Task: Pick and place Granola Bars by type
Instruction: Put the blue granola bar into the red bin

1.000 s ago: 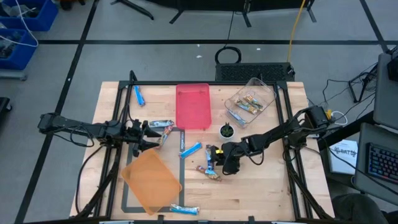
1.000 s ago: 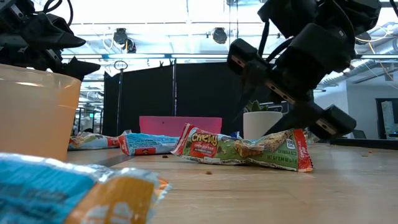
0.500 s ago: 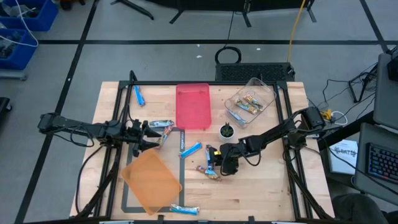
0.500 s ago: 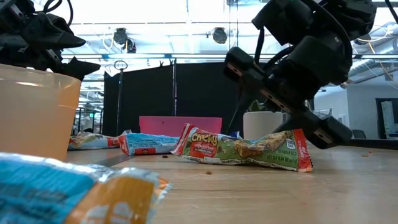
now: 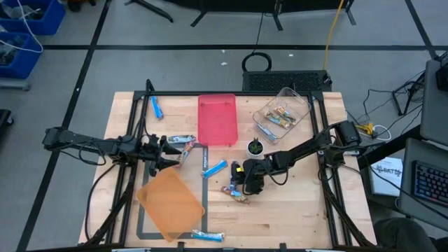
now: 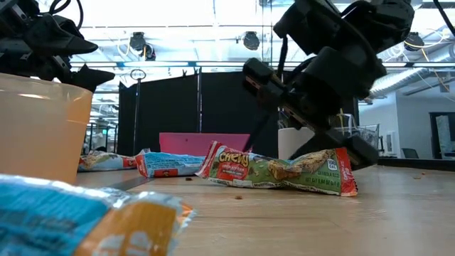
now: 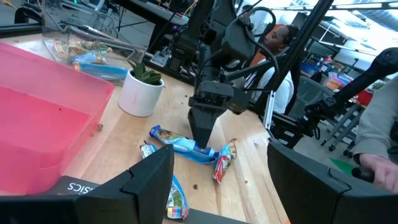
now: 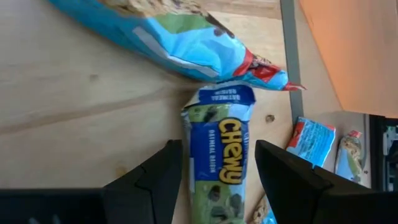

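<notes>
Beneath the right gripper [image 5: 240, 180] bars [image 5: 239, 197] crowd the wood; a plant [image 5: 255, 148] stands just behind it. Beside the left gripper [image 5: 173, 155], an orange tray [image 5: 170, 202] blocks one side.

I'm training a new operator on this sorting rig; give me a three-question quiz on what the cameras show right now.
1. True or false: the right gripper has its fingers open on either side of a blue Chewy bar.
2. Which holds bars already: A) the red tray B) the clear container C) the orange lid?
3. What stands just behind the right gripper's work spot, seen from the left wrist?

Key
1. True.
2. B.
3. A small potted plant in a white cup.
</notes>
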